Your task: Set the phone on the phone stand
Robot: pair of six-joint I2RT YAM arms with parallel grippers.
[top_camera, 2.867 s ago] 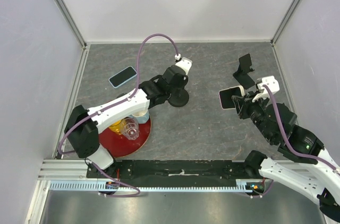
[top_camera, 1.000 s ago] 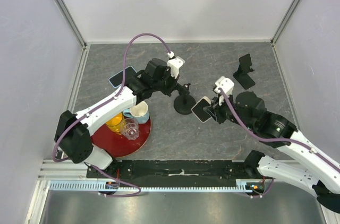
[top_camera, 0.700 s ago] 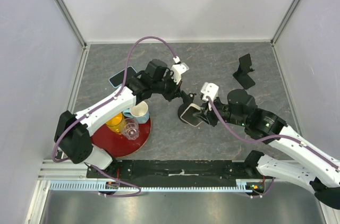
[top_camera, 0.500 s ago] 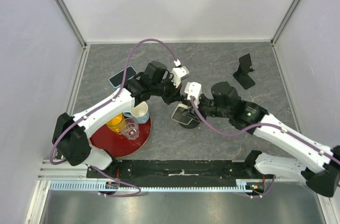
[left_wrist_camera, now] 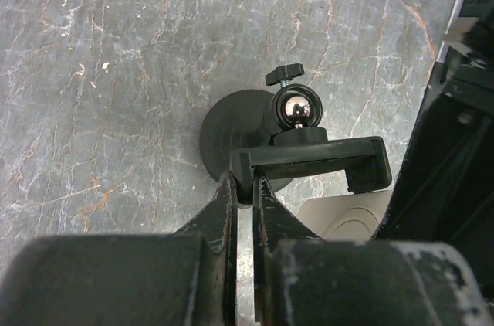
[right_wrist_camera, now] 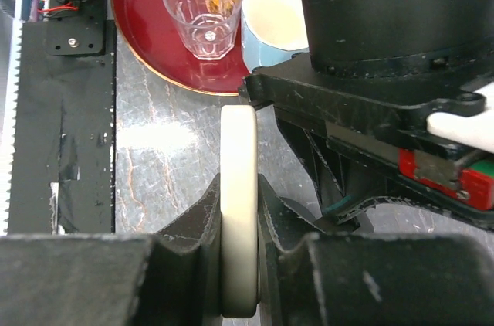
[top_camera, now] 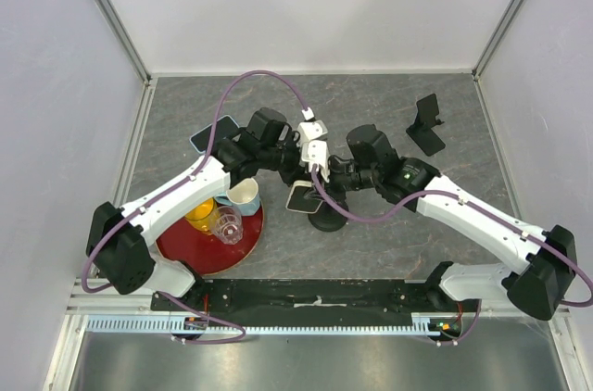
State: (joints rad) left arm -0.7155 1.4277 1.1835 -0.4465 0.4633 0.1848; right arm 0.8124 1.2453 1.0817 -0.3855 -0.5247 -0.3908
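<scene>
A: How far along is it?

B: Partway, I judge. The right gripper [right_wrist_camera: 238,206] is clamped on the cream-cased phone with a dark screen [top_camera: 303,196], a finger pressed flat to each face, and holds it off the table. The left gripper [left_wrist_camera: 241,187] is pinched shut on one end of the clamp bar of the black phone stand with a round base and ball joint [left_wrist_camera: 309,157], apparently to steady it. Pick-up and approach look done, and seating the phone is what's left.

A: Where is the phone relative to the stand?

B: From above it hangs just at ten o'clock of the stand's round base, overlapping its rim. In the left wrist view a cream corner shows just beside the bar's far end, outside the clamp. I cannot tell whether they touch.

A: And its heading?

B: The screen faces up toward the overhead camera, tilted. The long axis seems to run from about two o'clock to eight o'clock with the free end at eight, though it is foreshortened. In the right wrist view it is edge-on, its free end reaching toward the round red tray [right_wrist_camera: 147,40] at twelve o'clock.
</scene>
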